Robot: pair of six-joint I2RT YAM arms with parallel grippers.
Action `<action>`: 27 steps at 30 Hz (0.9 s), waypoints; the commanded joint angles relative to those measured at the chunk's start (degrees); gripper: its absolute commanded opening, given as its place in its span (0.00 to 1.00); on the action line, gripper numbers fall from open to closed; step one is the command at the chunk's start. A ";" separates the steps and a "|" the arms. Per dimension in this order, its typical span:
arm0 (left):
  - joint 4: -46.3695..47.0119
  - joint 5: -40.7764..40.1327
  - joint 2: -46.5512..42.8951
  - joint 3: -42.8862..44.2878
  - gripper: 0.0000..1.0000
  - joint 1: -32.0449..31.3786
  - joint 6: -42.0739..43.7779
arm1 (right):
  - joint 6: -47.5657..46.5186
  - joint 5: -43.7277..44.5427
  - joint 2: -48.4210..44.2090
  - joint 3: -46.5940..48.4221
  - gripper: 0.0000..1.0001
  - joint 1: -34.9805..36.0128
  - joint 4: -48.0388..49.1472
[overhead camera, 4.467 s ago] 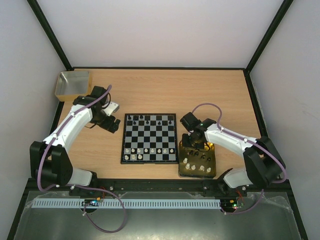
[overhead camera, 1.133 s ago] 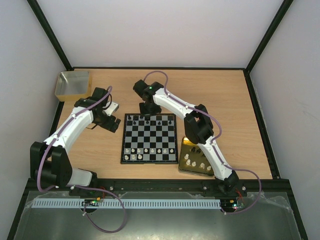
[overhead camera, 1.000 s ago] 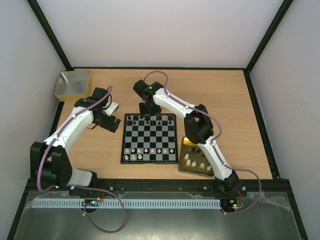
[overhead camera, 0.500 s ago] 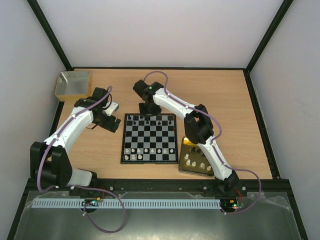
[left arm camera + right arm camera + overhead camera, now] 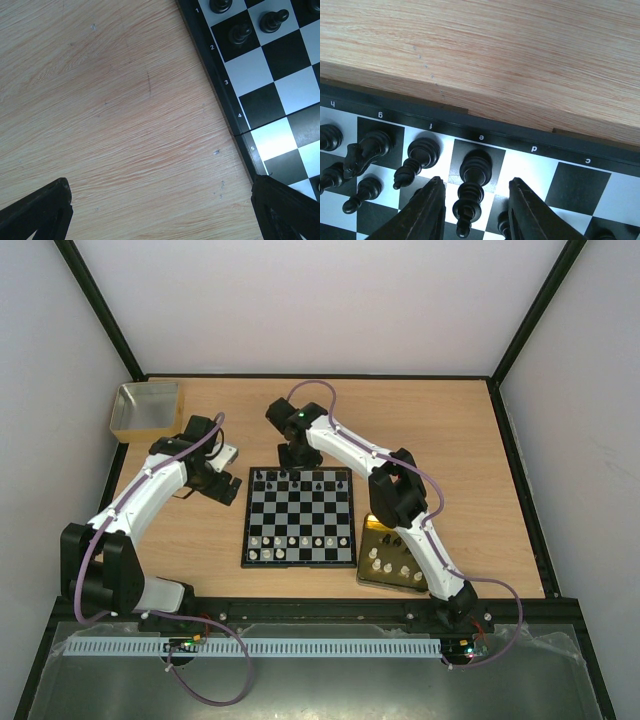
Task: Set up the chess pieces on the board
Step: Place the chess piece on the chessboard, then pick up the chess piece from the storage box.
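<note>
The board [image 5: 300, 512] lies mid-table, with black chess pieces along its far rows and white ones [image 5: 292, 541] along the near rows. My right gripper [image 5: 293, 462] hovers at the board's far edge. In the right wrist view it [image 5: 476, 207] is open, its fingers [image 5: 422, 210] on either side of a tall black piece [image 5: 472, 185] standing on square e, with gaps on both sides. A black bishop [image 5: 417, 155] and a knight [image 5: 367, 147] stand beside it. My left gripper [image 5: 222, 488] is open and empty over bare wood, left of the board [image 5: 280, 90].
A gold tray [image 5: 361, 584] holding several white pieces sits right of the board's near corner. A yellowish square box [image 5: 148, 408] stands at the far left. The right arm stretches over the table just right of the board.
Since 4.5 s ago my right arm has swung from the gold tray to the board's far edge. Over the last second it is almost still. The left arm has not moved.
</note>
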 commanded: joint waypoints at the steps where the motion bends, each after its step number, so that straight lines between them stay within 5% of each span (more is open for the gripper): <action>1: -0.14 -0.28 -0.56 -0.75 0.97 -0.30 -0.43 | 1.09 1.24 -3.26 2.06 0.34 -0.86 -0.97; 9: -0.25 -0.28 -0.75 -0.57 0.98 -0.42 -0.45 | 1.80 4.81 -13.30 -4.26 0.34 -2.67 -1.77; 21: -0.60 0.07 1.32 -0.04 0.97 -1.29 -0.42 | 11.17 7.56 -55.77 -58.46 0.44 -5.70 4.01; 27: -0.44 0.16 2.52 0.09 0.97 -1.53 -0.48 | 13.73 4.01 -66.04 -71.65 0.42 -5.69 5.52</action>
